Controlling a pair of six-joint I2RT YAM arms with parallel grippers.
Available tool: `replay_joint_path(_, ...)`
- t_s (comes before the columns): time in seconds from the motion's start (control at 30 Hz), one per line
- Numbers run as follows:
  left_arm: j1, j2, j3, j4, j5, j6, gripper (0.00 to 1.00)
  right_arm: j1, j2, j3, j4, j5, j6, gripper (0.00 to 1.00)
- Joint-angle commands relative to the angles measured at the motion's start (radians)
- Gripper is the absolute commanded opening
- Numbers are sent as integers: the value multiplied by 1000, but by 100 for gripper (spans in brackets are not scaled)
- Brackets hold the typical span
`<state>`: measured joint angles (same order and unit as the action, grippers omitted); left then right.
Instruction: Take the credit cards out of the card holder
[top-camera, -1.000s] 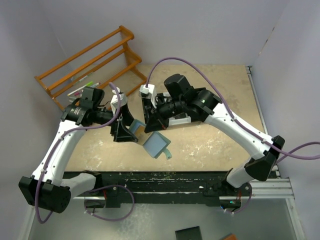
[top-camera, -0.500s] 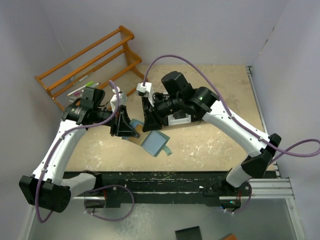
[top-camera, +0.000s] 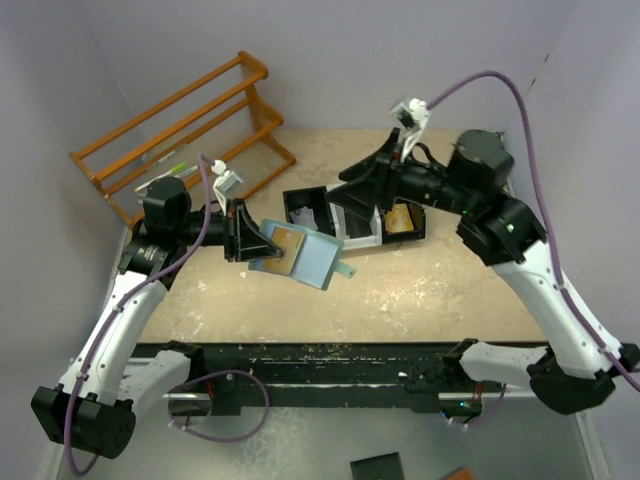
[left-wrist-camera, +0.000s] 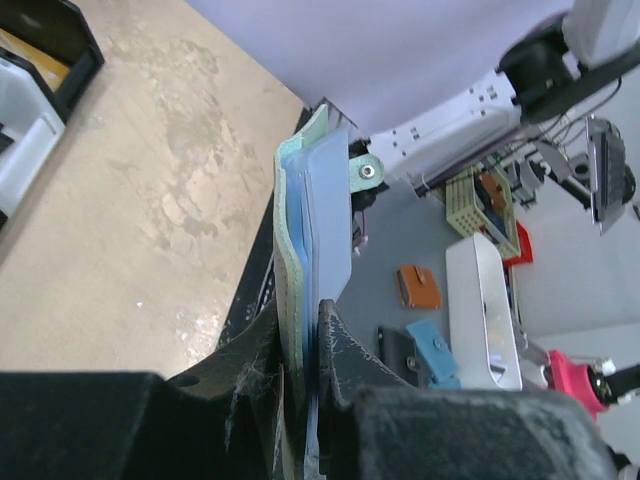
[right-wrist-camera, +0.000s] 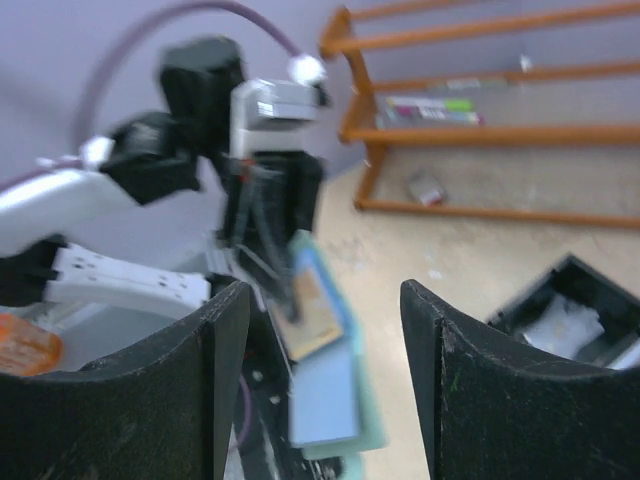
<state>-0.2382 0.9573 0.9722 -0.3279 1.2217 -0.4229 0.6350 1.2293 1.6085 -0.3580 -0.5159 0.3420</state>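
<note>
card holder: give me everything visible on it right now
The card holder is a small soft bifold, muted green outside, light blue inside, held open. A green snap tab with a metal stud sticks out from one edge. A tan card shows on its inner face. The left gripper clamps one end; it is held clear of the table.

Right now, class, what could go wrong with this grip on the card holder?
The left gripper pinches only one edge of the card holder, so it may twist or slip free. A tan card shows in the open holder and might slide out. The open right gripper could knock the holder on approach.
</note>
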Motion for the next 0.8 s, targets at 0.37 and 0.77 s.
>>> replay_joint_path(0.37, -1, -14, 15, 318, -132, -303, 0, 134, -71, -403, 526, -174, 351, 56)
replay_joint_path(0.77, -1, -14, -10, 551, 21, -483, 0, 137, -42, -509, 610, -199, 417, 50)
